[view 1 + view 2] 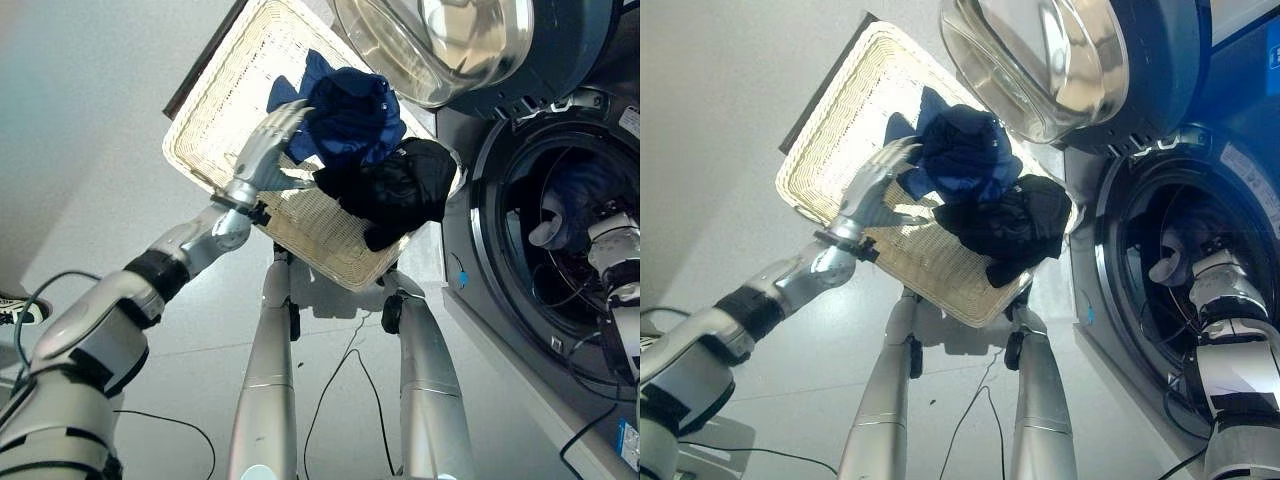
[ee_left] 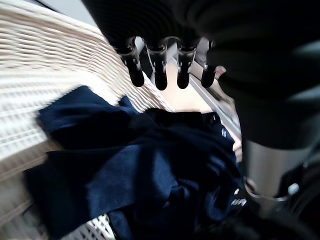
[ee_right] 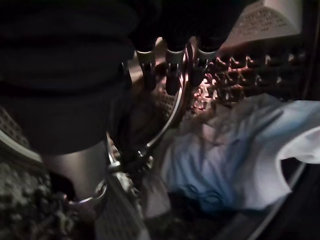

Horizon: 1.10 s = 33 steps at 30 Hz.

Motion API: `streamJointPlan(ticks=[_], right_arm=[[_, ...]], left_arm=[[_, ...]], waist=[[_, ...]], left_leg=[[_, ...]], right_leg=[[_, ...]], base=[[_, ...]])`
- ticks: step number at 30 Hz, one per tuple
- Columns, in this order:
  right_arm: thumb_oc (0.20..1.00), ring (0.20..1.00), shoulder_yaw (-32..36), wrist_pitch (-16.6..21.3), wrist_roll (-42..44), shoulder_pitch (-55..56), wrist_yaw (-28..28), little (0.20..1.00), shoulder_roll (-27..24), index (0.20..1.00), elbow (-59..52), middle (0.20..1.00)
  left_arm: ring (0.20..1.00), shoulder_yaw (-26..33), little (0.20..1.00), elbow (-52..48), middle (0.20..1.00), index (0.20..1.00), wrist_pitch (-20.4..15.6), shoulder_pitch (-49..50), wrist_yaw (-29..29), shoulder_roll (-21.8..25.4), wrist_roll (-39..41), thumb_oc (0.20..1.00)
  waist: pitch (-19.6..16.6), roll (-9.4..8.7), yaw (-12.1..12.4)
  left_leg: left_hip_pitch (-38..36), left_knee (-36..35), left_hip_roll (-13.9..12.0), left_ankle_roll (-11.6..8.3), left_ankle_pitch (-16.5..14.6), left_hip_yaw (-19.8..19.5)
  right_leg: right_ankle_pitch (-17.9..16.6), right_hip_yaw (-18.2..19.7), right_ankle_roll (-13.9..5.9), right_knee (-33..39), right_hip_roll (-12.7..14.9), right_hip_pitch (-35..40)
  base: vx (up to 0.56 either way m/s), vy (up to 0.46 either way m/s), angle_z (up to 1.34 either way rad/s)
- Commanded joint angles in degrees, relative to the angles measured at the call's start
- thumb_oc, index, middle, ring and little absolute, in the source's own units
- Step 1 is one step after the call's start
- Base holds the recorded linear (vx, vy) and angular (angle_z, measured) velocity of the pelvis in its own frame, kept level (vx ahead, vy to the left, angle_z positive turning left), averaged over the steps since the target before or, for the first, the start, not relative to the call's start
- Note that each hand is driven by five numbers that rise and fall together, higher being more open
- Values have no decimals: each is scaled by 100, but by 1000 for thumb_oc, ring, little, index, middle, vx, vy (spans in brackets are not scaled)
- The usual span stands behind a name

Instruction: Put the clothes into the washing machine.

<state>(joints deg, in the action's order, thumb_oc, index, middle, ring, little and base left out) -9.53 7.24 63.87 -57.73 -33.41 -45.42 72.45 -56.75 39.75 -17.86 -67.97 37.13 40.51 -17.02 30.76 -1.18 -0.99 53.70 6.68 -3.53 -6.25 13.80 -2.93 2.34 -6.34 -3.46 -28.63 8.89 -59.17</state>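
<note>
A white wicker basket (image 1: 200,165) sits on the floor left of the washing machine (image 1: 470,230). In it lie a dark blue garment (image 1: 350,115) and, on the side nearer the machine, a black garment (image 1: 400,190). My left hand (image 1: 262,150) hovers over the basket with straight fingers (image 2: 160,75) at the edge of the blue garment, holding nothing. My right hand (image 3: 170,70) reaches into the machine's drum (image 1: 1160,230), its fingers straight and empty. A light blue cloth (image 3: 235,150) lies in the drum just past them.
The machine's round glass door (image 1: 440,40) stands swung open above the basket's far corner. A dark strip (image 1: 205,60) runs along the basket's far side. Grey floor (image 1: 90,150) spreads to the left. A shoe (image 1: 12,306) shows at the left edge.
</note>
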Motion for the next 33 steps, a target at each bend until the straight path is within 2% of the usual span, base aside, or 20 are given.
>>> streamJointPlan(ticks=[1, 6, 14, 33], right_arm=[[1000, 1000, -370, 1, -397, 4, 132, 1000, -103, 1000, -108, 1000], [1000, 1000, -502, 38, -757, 212, 277, 1000, 372, 1000, -290, 1000], [1000, 1000, -638, 78, -1013, 754, 714, 1000, 1062, 1000, -549, 1000], [1000, 1000, -877, 640, -1147, 1117, 1287, 1000, 1669, 1000, -1240, 1000]], left_arm=[[1000, 267, 1000, 310, 1000, 1000, 312, -360, 97, -353, -222, 1000], [1000, 323, 1000, 930, 1000, 1000, 550, -626, 311, -659, -219, 1000], [1000, 766, 1000, 1894, 1000, 1000, 550, -695, 872, -1002, -263, 1000], [1000, 996, 1000, 2927, 1000, 1000, 874, -833, 455, -1207, -17, 1000]], waist=[[-97, 33, -180], [-97, -35, -349], [-97, -175, -563], [-97, -386, -789]], left_leg=[[-19, 718, 276, 24, -803, 358], [53, 678, 209, -10, -777, 472], [154, 636, 113, -66, -728, 602], [226, 621, 57, -151, -672, 681]], right_leg=[[-1411, -144, -610, 1518, -392, 328], [-1437, -24, -603, 1556, -460, 210], [-1439, 129, -558, 1599, -554, 86], [-1463, 260, -521, 1675, -630, 13]], base=[[-13, 60, -4], [-10, 69, -6], [-2, 44, -11], [1, 6, -4]])
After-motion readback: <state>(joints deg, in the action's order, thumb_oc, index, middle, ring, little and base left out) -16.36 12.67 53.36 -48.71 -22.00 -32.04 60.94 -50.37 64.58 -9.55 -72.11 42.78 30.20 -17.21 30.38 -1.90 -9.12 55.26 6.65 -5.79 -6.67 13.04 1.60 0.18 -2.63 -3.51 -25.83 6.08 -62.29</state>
